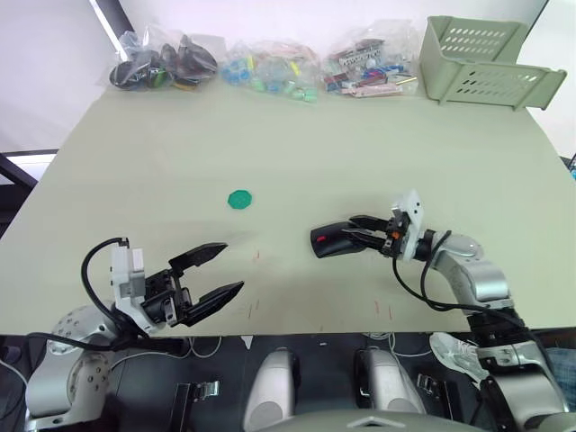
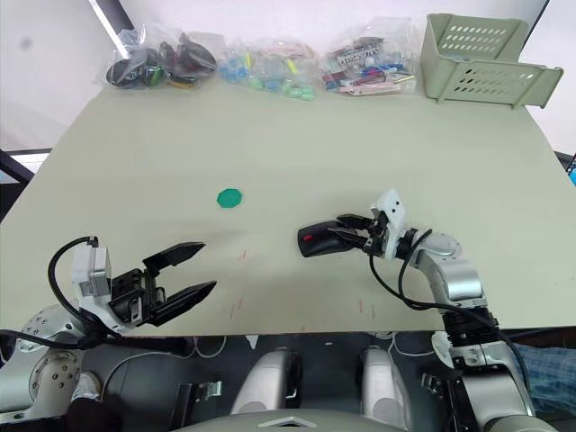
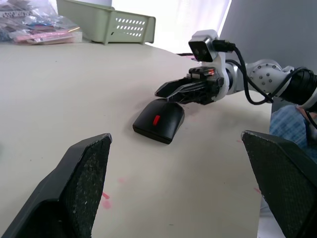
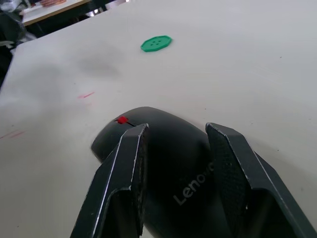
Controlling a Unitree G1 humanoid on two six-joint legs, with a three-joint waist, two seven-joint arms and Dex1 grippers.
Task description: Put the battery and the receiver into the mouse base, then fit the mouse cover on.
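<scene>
The right gripper (image 4: 173,163) has its jaws parted over the mouse (image 1: 331,241), perhaps touching it; the left gripper (image 1: 219,270) gapes wide, empty.

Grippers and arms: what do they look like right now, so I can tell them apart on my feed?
Both match: the left gripper and right gripper each have two black tapered fingers with rough textured pads, a white camera block at the wrist, looping black cables, and silver-grey rounded arm segments. No markings distinguish them.
</scene>
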